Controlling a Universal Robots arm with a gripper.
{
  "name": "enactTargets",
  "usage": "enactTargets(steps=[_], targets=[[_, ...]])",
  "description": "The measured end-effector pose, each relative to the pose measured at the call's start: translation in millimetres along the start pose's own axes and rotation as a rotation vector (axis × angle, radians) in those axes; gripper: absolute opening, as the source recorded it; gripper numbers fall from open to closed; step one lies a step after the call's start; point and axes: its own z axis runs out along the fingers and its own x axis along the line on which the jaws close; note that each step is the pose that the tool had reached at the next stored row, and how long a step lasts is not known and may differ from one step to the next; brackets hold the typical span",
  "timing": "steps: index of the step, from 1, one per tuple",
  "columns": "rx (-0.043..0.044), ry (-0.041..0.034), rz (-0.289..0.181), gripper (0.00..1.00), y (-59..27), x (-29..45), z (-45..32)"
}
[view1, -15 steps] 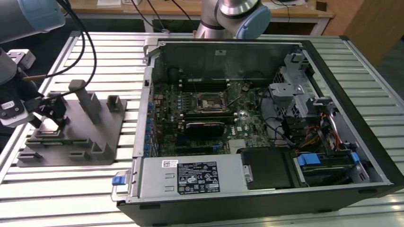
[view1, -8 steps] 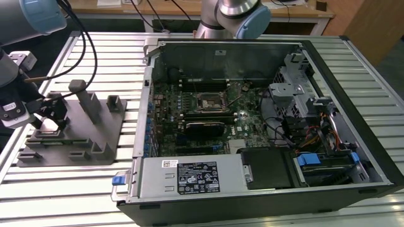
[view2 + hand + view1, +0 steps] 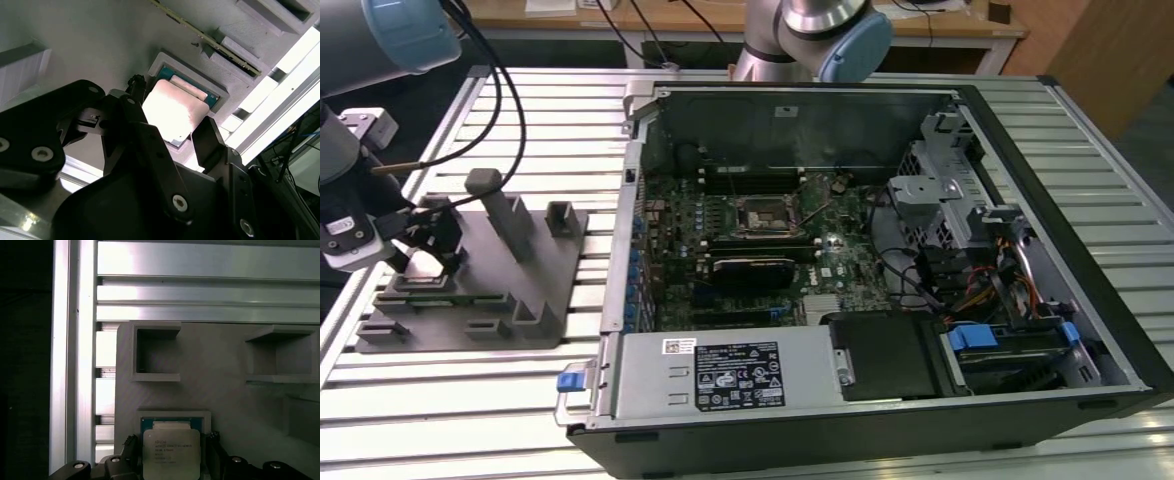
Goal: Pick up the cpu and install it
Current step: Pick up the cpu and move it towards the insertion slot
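Note:
The cpu [image 3: 171, 452] is a small square chip with a silver top on a green board. It lies in a shallow square recess of the grey fixture block [image 3: 225, 390]. In both wrist views my gripper [image 3: 171, 445] has one black finger on each side of the cpu [image 3: 172, 112], but it is open and not gripping it. In the exterior view the gripper [image 3: 434, 262] is low over the grey fixture block [image 3: 520, 300] at that view's left. The cpu socket [image 3: 758, 215] on the motherboard lies inside the open computer case [image 3: 1121, 350].
Upright posts [image 3: 500, 215] and pockets stand on the fixture block around the gripper. The slatted aluminium table [image 3: 440, 420] carries both block and case. Cables [image 3: 500, 90] hang from the arm. A second arm's base [image 3: 814, 35] stands behind the case.

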Motion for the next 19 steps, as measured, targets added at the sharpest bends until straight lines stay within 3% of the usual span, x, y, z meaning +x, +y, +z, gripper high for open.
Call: enactTargets(steps=[6,8,16,19], targets=[[0.0,-0.0001,0.0,0.64,0.1,0.0,0.0],[0.0,0.0001,0.0,0.55,0.1,0.0,0.0],[0.0,0.0002,0.0,0.55,0.2,0.0,-0.3],[0.0001,0.0002,0.0,0.55,0.4,-0.2,-4.8]])
